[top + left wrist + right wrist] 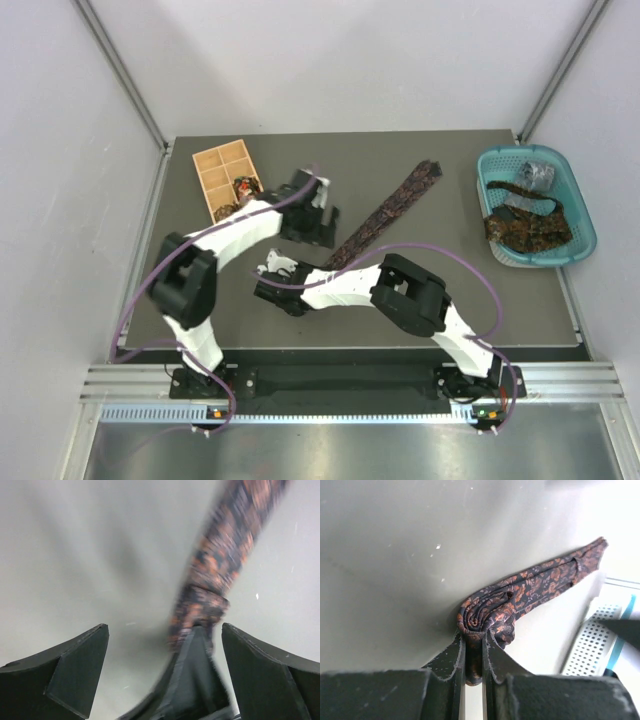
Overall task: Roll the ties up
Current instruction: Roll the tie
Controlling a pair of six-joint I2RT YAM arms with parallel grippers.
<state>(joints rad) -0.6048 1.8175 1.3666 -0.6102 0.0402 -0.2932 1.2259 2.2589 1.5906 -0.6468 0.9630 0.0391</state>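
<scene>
A maroon-brown paisley tie (pixel 390 208) lies diagonally across the middle of the table. Its near end is wound into a small coil (pixel 487 611). My right gripper (pixel 474 636) is shut on that coil, with the flat strip running away from it toward the basket. In the top view the right gripper (pixel 325 264) sits at the tie's lower end, mostly hidden under its own arm. My left gripper (pixel 321 230) hovers just beside the same end. It is open and empty (pixel 165 645), with the blurred tie (pixel 212 575) and a dark wedge between its fingers.
A teal basket (pixel 582 215) at the right holds a grey tie (pixel 536 175) and a dark orange-speckled tie (pixel 527 228); its rim shows in the right wrist view (pixel 592 640). A tan wooden compartment box (pixel 216 168) at the back left holds a small coiled tie (pixel 244 186).
</scene>
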